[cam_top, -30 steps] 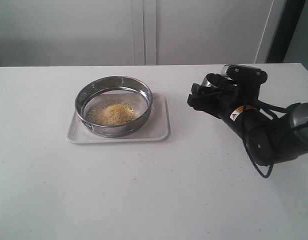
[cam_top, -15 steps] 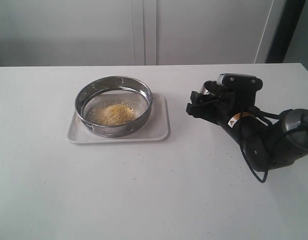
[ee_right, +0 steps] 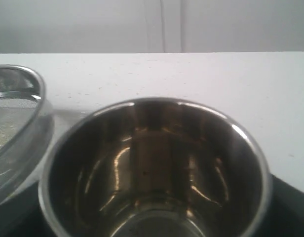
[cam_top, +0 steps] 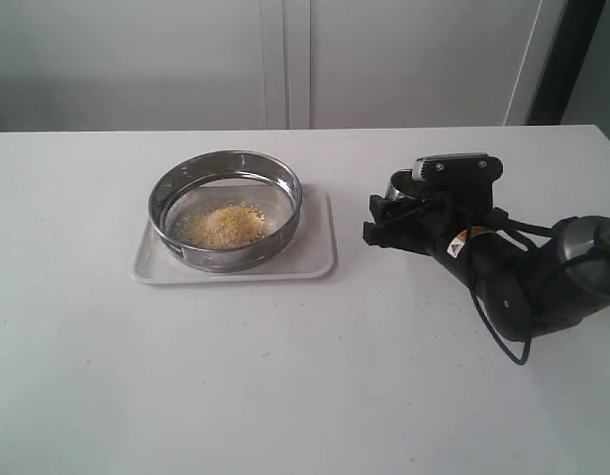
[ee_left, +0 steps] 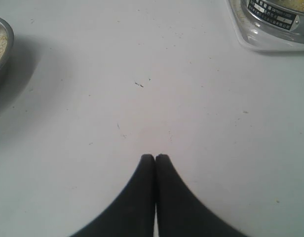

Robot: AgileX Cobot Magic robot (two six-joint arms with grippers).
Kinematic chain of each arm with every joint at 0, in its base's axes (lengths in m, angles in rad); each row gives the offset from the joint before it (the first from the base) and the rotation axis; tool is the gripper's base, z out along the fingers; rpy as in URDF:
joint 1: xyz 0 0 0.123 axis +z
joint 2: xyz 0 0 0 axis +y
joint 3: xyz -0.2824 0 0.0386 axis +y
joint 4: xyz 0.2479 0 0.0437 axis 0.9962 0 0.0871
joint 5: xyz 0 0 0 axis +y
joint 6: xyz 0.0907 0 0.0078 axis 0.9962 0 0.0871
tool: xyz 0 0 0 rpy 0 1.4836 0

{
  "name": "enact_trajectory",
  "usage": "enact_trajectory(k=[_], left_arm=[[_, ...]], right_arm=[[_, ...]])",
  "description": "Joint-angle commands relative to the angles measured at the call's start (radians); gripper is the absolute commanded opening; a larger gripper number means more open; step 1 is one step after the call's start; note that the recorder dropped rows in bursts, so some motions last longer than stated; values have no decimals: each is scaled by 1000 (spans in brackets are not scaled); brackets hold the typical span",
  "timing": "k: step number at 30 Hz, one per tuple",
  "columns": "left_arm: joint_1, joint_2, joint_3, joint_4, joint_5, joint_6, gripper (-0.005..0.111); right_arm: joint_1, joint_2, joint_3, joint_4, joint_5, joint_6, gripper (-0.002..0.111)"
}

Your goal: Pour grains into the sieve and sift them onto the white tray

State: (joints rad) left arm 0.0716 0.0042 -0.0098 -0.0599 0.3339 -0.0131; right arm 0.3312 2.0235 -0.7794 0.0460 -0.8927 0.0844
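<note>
Steel catches the eye twice on the white tabletop (cam_top: 285,386). The sieve (cam_top: 226,168) sits on the white tray (cam_top: 320,255), nearly filling it, with a bare strip of tray showing to the right of the ring. A small yellow heap of grains (cam_top: 224,226) lies on the mesh, roughly in the middle of the ring. From where I stand I can't tell whether any have dropped through to the tray below.

Off to the right, apart from the tray, the right arm (cam_top: 533,287) reaches in low over the tabletop. The right jaws stand wide around a steel cup (cam_top: 399,185) and hold it by its sides, mouth up. The right wrist view looks down into it, the inside shiny with reflections and the sieve's rim just beside it. I can't tell whether the cup's base touches the tabletop.

The left jaws are pressed together, black fingertips (ee_left: 147,170) meeting tip to tip over bare tabletop. That same view catches a corner of the tray with the sieve's labelled wall. Well apart from them is a steel bowl (ee_left: 3,64) with pale grain in it.
</note>
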Motion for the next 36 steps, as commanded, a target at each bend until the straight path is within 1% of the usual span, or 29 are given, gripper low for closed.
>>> enact_trajectory(k=[1, 5, 9, 20, 25, 31, 36], left_arm=[[1, -4, 10, -6, 2, -8, 0], [1, -4, 10, -6, 2, -8, 0], [1, -4, 10, -6, 2, -8, 0], [1, -4, 10, -6, 2, -8, 0], [1, -4, 10, -6, 2, -8, 0], [1, -4, 10, -6, 2, -8, 0], [1, -4, 10, -6, 2, -8, 0]], right_arm=[[-4, 37, 2, 114, -38, -29, 0], [-4, 89, 0, 114, -144, -29, 0], [-4, 116, -10, 121, -174, -29, 0], [-4, 191, -112, 119, -158, -29, 0], [-4, 194, -132, 122, -131, -39, 0], [-4, 209, -159, 157, -91, -84, 7], [-4, 244, -187, 164, -72, -84, 7]])
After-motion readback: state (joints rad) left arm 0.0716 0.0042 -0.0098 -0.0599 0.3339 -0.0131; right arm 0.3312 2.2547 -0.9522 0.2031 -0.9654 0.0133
